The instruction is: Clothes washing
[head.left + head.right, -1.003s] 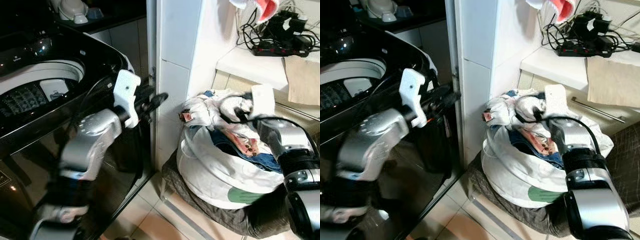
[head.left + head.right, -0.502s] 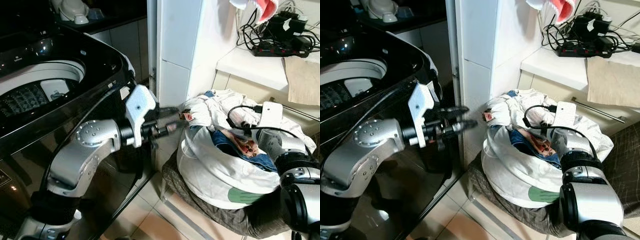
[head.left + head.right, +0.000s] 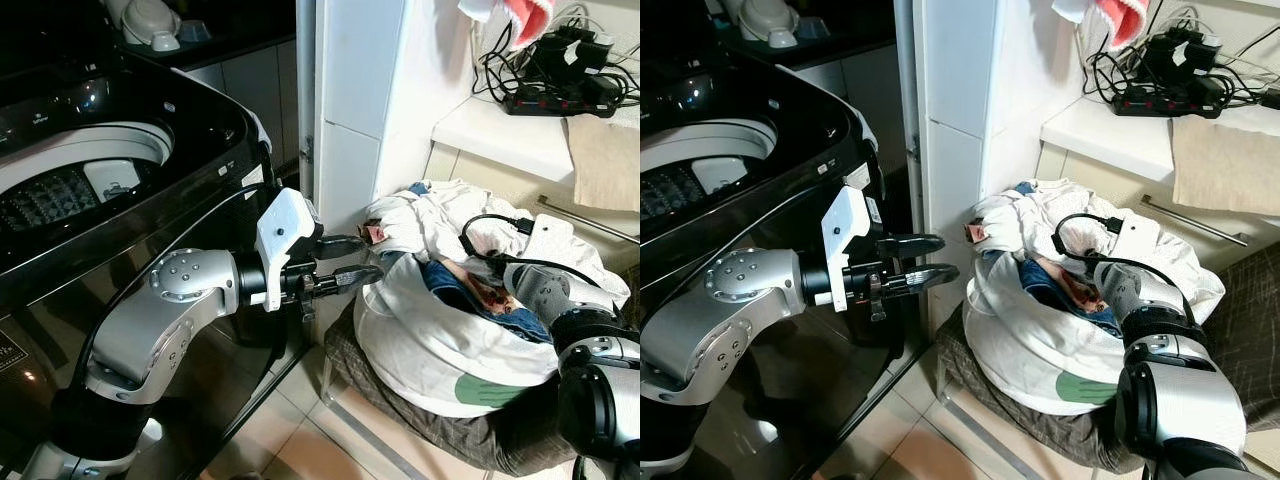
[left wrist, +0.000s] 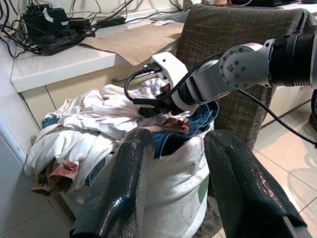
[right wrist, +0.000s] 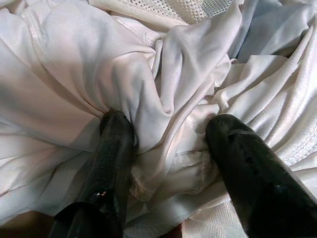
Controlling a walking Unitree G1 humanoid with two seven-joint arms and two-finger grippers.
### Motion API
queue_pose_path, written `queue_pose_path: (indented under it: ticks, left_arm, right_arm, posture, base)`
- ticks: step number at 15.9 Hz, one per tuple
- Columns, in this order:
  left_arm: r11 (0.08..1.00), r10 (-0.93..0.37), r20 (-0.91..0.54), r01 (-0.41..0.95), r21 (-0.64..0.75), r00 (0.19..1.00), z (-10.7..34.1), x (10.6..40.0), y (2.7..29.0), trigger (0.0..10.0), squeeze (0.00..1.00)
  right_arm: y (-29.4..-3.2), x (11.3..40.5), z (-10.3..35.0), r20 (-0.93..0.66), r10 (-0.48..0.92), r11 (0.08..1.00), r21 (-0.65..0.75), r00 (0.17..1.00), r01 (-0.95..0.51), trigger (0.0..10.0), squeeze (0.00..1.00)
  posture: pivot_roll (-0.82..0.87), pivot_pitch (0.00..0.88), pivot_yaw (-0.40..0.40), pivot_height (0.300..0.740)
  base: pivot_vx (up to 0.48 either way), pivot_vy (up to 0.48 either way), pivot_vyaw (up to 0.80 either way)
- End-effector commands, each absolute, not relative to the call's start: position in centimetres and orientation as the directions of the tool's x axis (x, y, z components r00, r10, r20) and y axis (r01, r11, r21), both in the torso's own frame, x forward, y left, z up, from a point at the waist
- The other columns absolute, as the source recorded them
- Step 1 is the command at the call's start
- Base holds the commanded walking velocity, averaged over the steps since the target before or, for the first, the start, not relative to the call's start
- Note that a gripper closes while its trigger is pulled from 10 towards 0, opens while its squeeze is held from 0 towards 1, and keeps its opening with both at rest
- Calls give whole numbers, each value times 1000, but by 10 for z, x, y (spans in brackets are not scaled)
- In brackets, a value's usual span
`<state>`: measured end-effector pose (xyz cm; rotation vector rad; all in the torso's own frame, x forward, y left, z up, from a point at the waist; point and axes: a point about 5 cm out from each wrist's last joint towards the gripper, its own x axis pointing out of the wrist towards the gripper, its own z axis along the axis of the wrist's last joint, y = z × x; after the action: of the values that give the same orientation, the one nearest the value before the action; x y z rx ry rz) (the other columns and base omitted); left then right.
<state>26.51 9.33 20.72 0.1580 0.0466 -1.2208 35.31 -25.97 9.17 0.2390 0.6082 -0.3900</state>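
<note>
Right claw (image 5: 166,148) spread, pressed into white laundry (image 5: 99,64); left claw (image 3: 362,258) parted, arm reaching toward laundry bag (image 3: 430,350)

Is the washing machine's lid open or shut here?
Open: the washing machine shows its white tub rim and dark drum from above, with no lid covering them.

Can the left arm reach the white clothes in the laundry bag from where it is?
Probably yes: the left gripper, jaws open, hangs right beside the laundry bag, nothing between it and the white clothes.
</note>
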Motion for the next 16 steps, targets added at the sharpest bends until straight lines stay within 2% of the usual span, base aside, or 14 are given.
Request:
queue_pose_path:
  ticks: [1,11,16]
  left_arm:
    - [328,-932,-131,940,96,339,207,264,93,10000,0]
    - [359,-920,-132,929,93,369,209,267,95,10000,0]
    - [423,-896,-95,900,105,433,214,277,97,10000,0]
  right_arm:
    - [-257,351,86,-626,-261,889,142,735,436,0,0]
    - [-258,352,88,-608,-255,879,178,752,442,0,0]
    - [-265,359,104,-549,-273,880,191,790,436,0,0]
  posture:
    - [-4,0,2,740]
    - [-4,0,3,740]
    - [-12,0,6,740]
  base:
    - [0,0,0]
    - [0,0,0]
    - [0,0,0]
